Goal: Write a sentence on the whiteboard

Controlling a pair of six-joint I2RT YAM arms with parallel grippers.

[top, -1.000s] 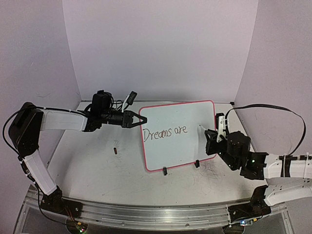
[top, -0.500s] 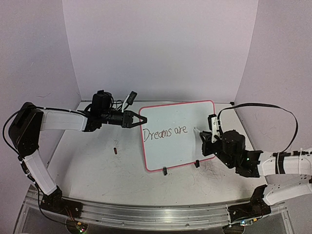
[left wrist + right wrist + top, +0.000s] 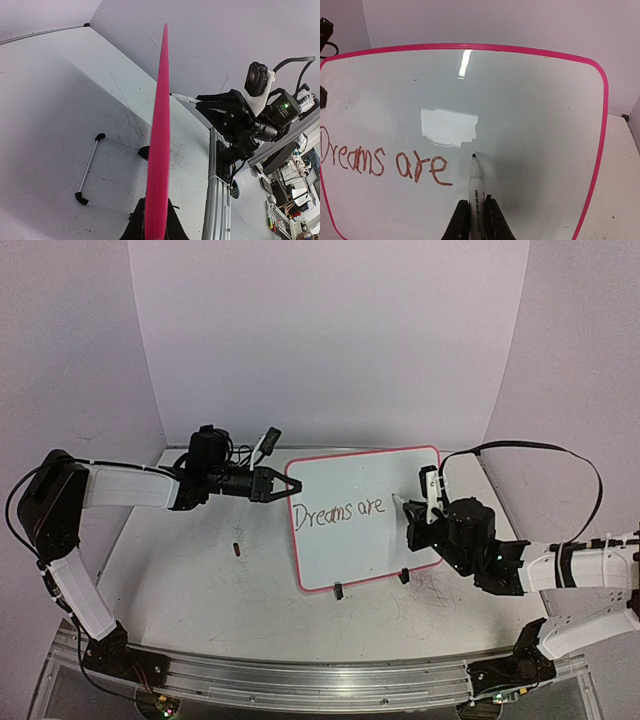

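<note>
The whiteboard [image 3: 350,480] with a pink rim stands tilted on two black clip feet; it also fills the right wrist view [image 3: 530,100]. The sentence [image 3: 338,510] reads "Dreams are" in thin dark red-brown letters, also seen in the right wrist view [image 3: 385,162]. My left gripper [image 3: 288,486] is shut on the board's left edge, seen edge-on in the left wrist view [image 3: 159,150]. My right gripper [image 3: 418,512] is shut on a white marker [image 3: 476,190]. The marker's tip sits just right of the word "are", at or very near the board.
A small dark marker cap [image 3: 236,548] lies on the tabletop left of the board. A thin wire stand [image 3: 90,170] rests on the table behind the board. Purple walls enclose the back and sides.
My right arm has moved left toward the board, bringing the marker tip beside the word "are". The left arm and the board have not moved.
</note>
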